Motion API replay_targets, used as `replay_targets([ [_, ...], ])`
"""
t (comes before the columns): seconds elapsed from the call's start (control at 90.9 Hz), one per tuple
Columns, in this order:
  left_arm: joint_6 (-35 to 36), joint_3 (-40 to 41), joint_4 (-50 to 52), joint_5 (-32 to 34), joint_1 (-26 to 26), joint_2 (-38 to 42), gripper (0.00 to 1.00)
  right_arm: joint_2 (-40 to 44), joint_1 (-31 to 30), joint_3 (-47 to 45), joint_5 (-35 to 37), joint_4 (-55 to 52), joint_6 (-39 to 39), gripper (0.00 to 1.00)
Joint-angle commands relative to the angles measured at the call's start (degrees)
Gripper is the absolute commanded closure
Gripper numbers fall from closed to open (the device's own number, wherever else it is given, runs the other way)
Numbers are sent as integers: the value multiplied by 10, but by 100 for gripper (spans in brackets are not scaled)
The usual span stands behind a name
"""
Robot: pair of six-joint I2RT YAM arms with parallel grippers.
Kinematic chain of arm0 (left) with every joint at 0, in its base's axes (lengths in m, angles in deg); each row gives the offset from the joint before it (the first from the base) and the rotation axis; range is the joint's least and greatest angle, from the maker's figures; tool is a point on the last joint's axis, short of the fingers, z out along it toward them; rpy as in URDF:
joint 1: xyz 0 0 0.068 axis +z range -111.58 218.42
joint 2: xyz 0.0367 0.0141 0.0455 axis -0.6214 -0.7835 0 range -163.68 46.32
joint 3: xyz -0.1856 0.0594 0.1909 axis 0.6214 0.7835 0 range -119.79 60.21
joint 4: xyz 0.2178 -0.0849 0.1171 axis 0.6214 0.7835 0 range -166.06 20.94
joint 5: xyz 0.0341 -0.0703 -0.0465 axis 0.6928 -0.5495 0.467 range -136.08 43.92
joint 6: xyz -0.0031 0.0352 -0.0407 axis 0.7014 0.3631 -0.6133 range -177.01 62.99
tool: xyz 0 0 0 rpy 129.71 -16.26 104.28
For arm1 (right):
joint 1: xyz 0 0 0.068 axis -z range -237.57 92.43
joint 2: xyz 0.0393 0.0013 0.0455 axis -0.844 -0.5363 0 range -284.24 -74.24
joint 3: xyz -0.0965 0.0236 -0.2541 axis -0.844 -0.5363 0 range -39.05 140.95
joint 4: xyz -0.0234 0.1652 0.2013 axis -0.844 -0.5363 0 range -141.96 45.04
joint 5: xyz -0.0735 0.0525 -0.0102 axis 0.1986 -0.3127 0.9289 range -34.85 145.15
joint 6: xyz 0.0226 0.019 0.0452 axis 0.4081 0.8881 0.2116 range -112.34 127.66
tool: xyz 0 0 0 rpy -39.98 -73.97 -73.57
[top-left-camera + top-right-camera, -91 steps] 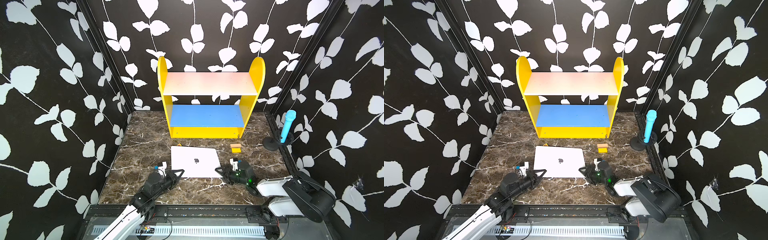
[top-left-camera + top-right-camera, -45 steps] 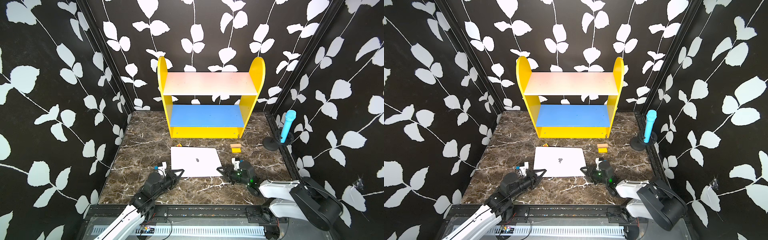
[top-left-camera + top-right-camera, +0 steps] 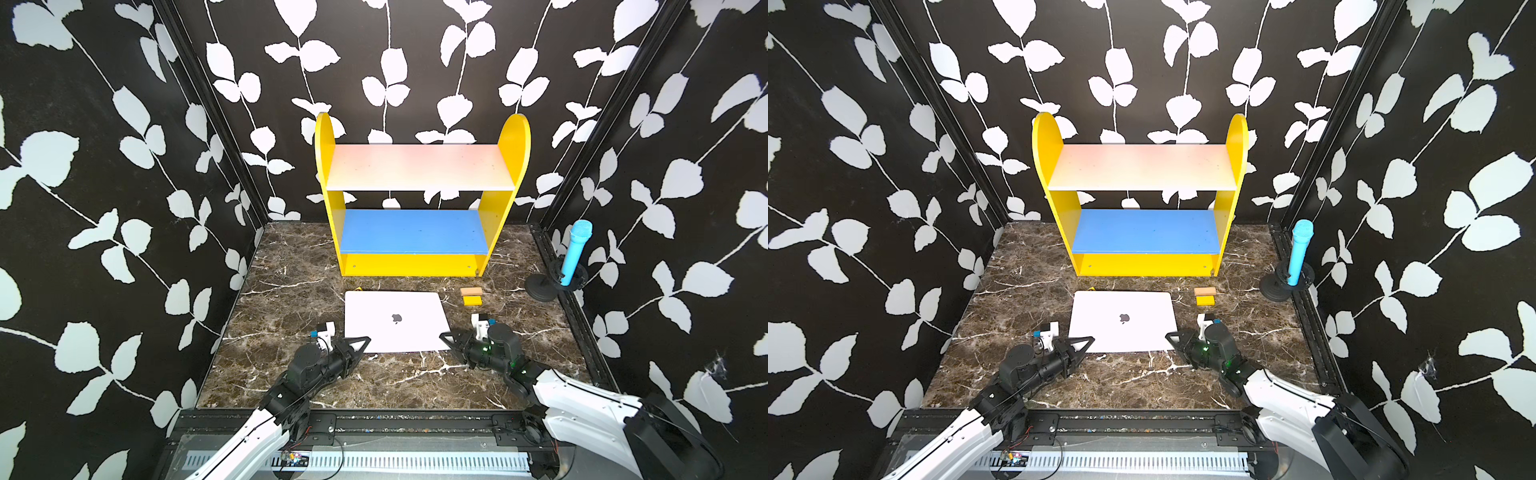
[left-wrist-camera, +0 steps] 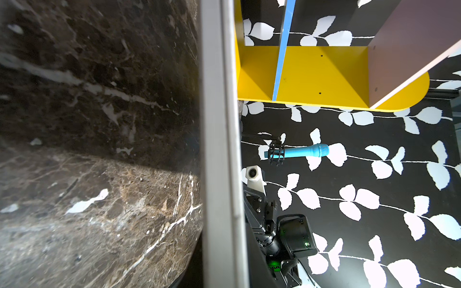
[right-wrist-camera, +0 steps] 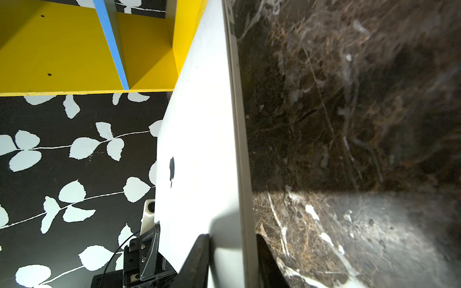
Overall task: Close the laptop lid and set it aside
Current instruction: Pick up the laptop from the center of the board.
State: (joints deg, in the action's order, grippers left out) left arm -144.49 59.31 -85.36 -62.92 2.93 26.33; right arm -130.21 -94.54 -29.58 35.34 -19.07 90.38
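We log the laptop (image 3: 397,320) held above the bench (image 3: 291,291) between both end effectors, the laptop lid (image 3: 1121,320) shut on its base, logo up. The left end effector (image 3: 362,343) is narrow, clamped on one near corner. The right end effector (image 3: 446,337) has fingers (image 5: 199,256) above and below the other near corner, and we cannot tell if they pinch. We judge both take the thin edge to lift it level. The shell is smooth, matte, silver-white, round-cornered; the bench is glossy veined marble.
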Motion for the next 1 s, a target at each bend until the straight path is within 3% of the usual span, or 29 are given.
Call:
replay_targets([
  [0.0,75,-26,-18,1,-2,-7,87,32,-4,29,-7,19,-36,76],
  [0.231,91,-44,-25,-7,-2,-33,59,74,-5,37,2,-4,-36,81],
  [0.418,101,-61,-26,-10,-2,-45,47,101,-3,40,14,-22,-36,86],
  [0.693,118,-97,-30,-11,-2,-65,48,120,-4,59,17,-41,-38,92],
  [0.99,131,-137,-56,-15,-2,-107,60,140,-4,95,23,-78,-55,94],
])
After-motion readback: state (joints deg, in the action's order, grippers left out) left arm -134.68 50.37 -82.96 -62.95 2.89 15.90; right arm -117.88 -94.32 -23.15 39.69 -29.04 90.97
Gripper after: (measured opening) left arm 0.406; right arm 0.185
